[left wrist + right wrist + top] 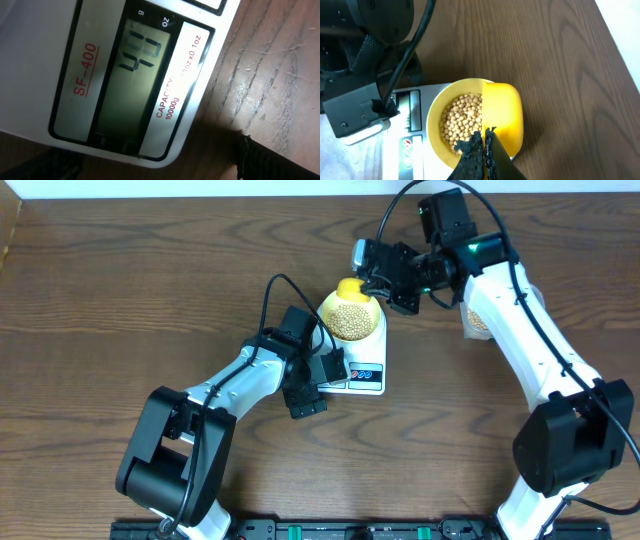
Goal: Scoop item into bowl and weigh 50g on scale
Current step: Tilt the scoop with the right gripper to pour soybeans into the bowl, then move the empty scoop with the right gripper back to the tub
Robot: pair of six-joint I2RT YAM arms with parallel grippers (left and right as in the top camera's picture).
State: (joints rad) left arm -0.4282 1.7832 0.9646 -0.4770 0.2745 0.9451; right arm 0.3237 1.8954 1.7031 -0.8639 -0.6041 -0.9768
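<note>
Clamping the right claw (484,139) together on the yellow scoop (504,112), tipping it just ahead of that claw over the pale bowl (434,107) of soybeans (462,120) on the scale (45,65), likely topping up. Hovering the left claw (318,385), spread and empty, just above the display (135,75) for reading; struggling with sideways digits and the unseen gripped end.
</note>
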